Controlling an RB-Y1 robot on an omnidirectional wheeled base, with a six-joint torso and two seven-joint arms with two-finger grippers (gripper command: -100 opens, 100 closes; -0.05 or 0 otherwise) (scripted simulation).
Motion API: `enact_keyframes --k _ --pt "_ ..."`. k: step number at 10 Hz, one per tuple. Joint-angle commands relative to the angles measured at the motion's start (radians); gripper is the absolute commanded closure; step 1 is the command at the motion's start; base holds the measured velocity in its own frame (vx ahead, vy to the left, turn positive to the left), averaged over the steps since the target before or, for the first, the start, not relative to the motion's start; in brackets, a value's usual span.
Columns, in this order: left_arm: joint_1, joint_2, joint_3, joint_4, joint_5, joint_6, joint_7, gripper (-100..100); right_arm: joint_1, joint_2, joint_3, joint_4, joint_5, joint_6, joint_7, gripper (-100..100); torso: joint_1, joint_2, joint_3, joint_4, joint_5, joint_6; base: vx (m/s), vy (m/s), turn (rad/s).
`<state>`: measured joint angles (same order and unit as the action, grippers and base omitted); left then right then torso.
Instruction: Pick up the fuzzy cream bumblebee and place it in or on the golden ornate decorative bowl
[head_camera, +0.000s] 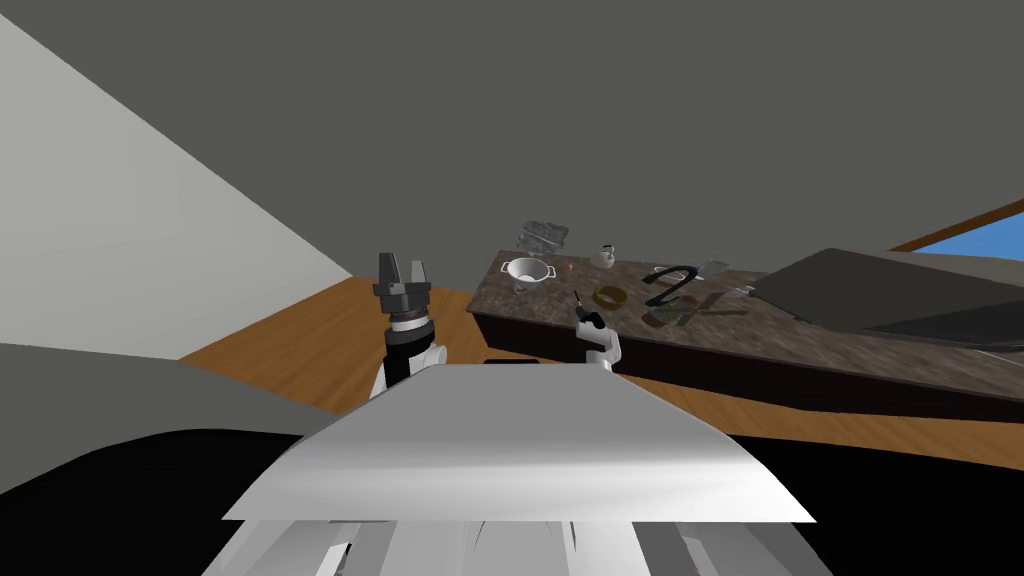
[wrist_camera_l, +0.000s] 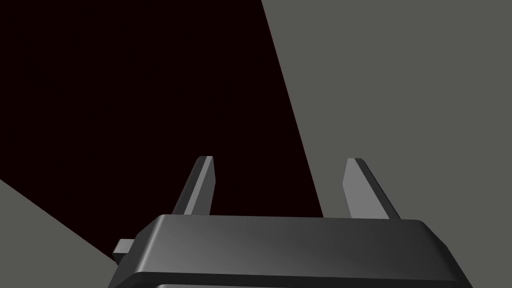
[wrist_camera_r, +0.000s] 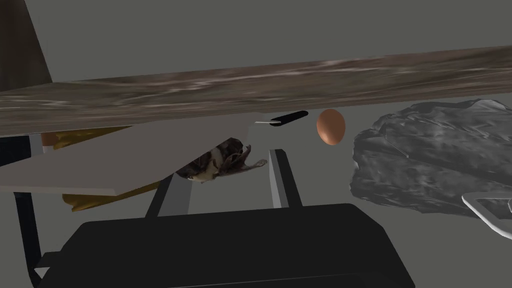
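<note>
Your right gripper (wrist_camera_r: 226, 164) holds the small, fuzzy bumblebee (wrist_camera_r: 220, 161), mottled brown and cream, at the near edge of the dark brown marbled countertop (head_camera: 850, 345). Its two fingers are drawn in closer than a full spread and appear to press the bee's sides. The bee hangs clear of the stone, near the golden ring-shaped bowl (head_camera: 599, 296).

The pick looks done and the carry is in hand. Your next move is to bring the bee over the bowl's opening, then part the fingers. A flat light grey slab (wrist_camera_r: 115, 165), which cannot be identified, lies across the wrist's line of sight. It covers part of the bee and most of the bowl, so watch for it on the way.

The bee's long axis runs roughly from finger to finger. One thin wing or leg tip reaches toward the finger on the side of the brown egg (wrist_camera_r: 330, 126). Which end is the head cannot be told.

Your left gripper (wrist_camera_l: 280, 159) is raised ahead of the chest, fingers spread wide and empty.
</note>
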<state>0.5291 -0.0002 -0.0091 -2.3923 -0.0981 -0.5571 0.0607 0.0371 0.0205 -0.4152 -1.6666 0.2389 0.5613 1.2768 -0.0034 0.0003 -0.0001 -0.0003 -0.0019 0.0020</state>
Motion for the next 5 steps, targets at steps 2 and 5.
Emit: enact_keyframes --k 2,5 --pt "0.0 0.0 0.0 0.0 0.0 0.0 0.0 0 0.028 0.004 0.066 -0.028 0.036 0.01 -0.048 100 -0.001 0.0 0.0 0.0 0.0 0.001 0.029 -0.024 -0.137" --pt "0.0 0.0 0.0 0.0 0.0 0.0 0.0 0 0.059 0.008 0.151 -0.064 0.085 0.027 -0.107 100 0.0 0.0 -0.001 -0.001 0.0 0.0 0.025 -0.027 -0.125"
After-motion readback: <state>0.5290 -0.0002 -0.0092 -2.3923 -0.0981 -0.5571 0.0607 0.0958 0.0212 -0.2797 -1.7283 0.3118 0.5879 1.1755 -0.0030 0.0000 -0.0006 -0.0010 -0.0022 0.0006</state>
